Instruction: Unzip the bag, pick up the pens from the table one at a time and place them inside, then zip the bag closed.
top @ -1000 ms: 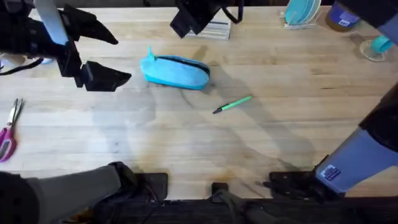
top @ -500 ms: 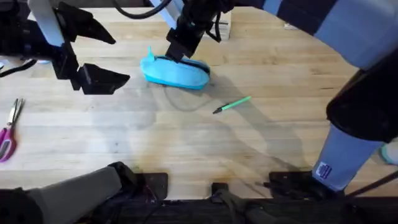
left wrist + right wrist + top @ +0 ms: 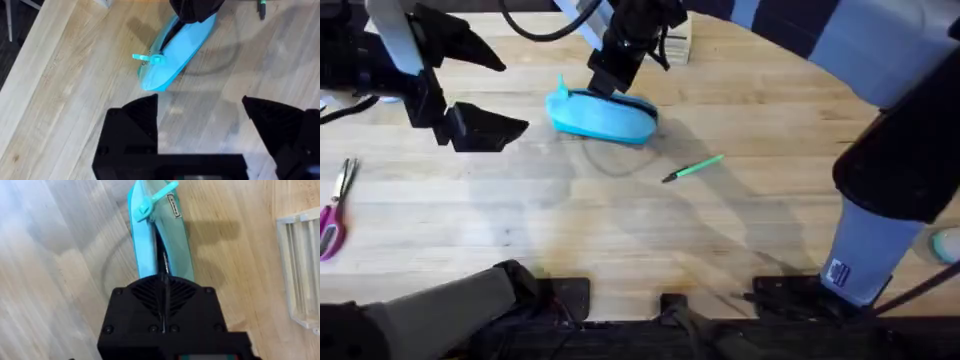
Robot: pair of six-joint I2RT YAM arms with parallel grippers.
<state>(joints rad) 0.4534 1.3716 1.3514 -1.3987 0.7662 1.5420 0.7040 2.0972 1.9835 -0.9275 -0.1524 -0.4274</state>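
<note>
The turquoise bag [image 3: 605, 118] lies on the table [image 3: 620, 230] at the back, left of centre, its teal pull tab [image 3: 561, 85] sticking up at its left end. My right gripper [image 3: 603, 85] reaches across and hovers just above the bag's dark zip line [image 3: 161, 255]. Its fingers [image 3: 162, 300] are pressed together, and what lies under their tips is hidden. My left gripper [image 3: 515, 95] hovers open just left of the bag [image 3: 175, 50], holding nothing. The light-green pen [image 3: 693, 168] lies alone to the right, in front of the bag.
Pink-handled scissors [image 3: 334, 212] lie at the left edge. A white-grey box [image 3: 300, 270] stands just behind the bag. The right arm's grey-blue links [image 3: 880, 130] span the table's right side.
A second ago the right gripper hung behind the bag; it swung down to just above the bag. In the last half second it barely shifted. The left gripper, bag and pen stayed put.
</note>
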